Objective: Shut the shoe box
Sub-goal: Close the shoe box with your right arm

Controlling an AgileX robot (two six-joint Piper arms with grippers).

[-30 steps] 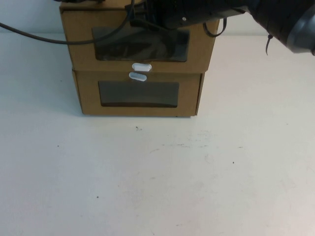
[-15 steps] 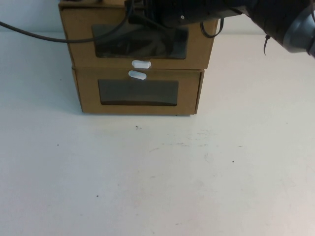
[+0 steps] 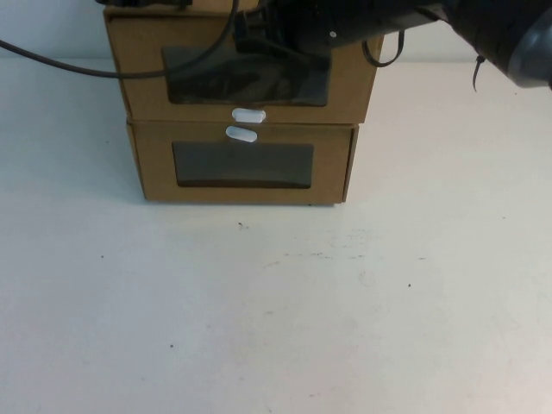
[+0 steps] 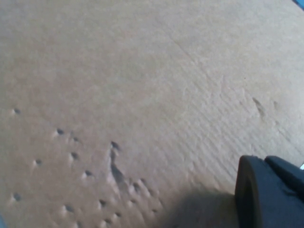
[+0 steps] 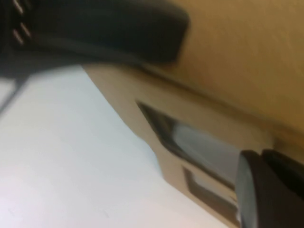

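Two brown cardboard boxes are stacked at the table's far side. The upper one is the shoe box (image 3: 138,65), with a dark window (image 3: 216,82) and a white pull tab (image 3: 248,115) just below it. Its front panel stands slightly forward of the lower box. My right gripper (image 3: 274,39) reaches in from the upper right and lies against the top of the shoe box's front, dark against the window. In the right wrist view my right gripper (image 5: 268,190) is close to the box front (image 5: 142,90). My left gripper (image 4: 273,194) hovers close over plain cardboard (image 4: 118,85).
The twin box (image 3: 155,172) below has its white tab (image 3: 241,133) above its window. A black cable (image 3: 52,56) runs in from the left to the box top. The white table (image 3: 276,310) stretches in front of the boxes.
My right arm has shifted slightly across the top of the shoe box's front. The boxes look unmoved.
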